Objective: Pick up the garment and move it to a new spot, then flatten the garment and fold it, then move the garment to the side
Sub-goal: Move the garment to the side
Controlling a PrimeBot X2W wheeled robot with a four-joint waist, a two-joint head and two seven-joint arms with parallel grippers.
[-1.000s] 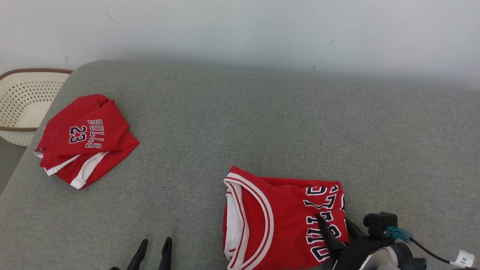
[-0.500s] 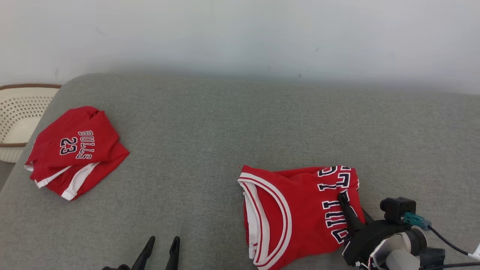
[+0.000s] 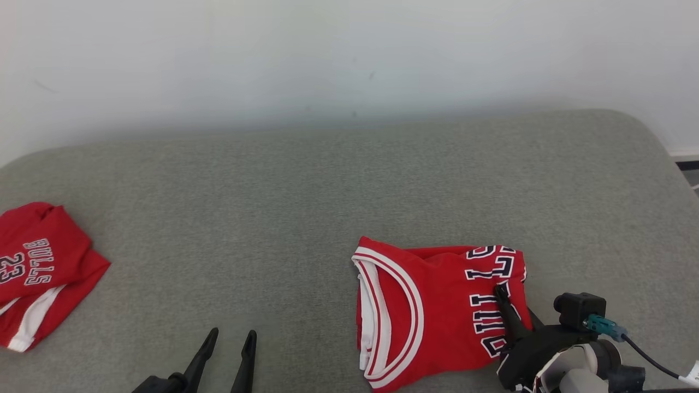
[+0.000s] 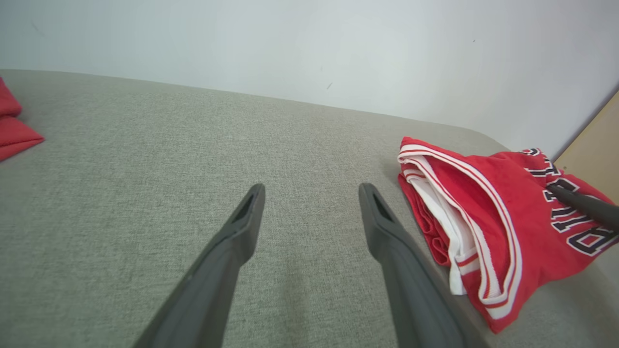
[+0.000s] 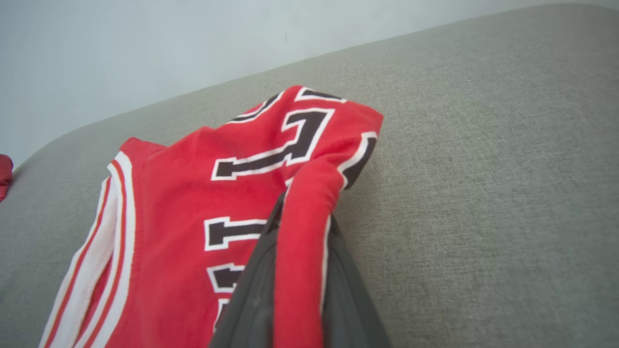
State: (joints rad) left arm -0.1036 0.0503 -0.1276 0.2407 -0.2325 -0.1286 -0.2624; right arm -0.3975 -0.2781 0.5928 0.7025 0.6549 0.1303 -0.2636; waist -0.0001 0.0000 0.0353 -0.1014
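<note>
A pale wall (image 3: pixel 327 54) runs behind the grey cushion (image 3: pixel 262 218) that I work over. At its far left edge lies a second red jersey (image 3: pixel 38 273), folded, with "BULLS 23" on its top. It is well apart from everything else. In the left wrist view a strip of tan panel (image 4: pixel 597 135) shows at the right edge, past the cushion's rounded corner. On my right wrist sits a black camera block (image 3: pixel 579 308), with a teal plug (image 3: pixel 600 325) and a dark cable trailing off to the right. Bare cushion lies between my left hand and the garment, with nothing in the way.

My left gripper (image 3: pixel 232 333) hangs low over the bare cushion, its fingers spread and holding nothing.

The garment (image 3: pixel 431 305), a red jersey with white-trimmed armholes and dark letters, lies folded on the cushion's near right part. Its trimmed edge faces my left hand, near that hand's right finger but not touching it. My right gripper (image 5: pixel 304 217) pinches a fold at the lettered right edge. One finger lies on top of the letters and the other is under the cloth. A ridge of red fabric is pressed between them and bunches up at the tips.
</note>
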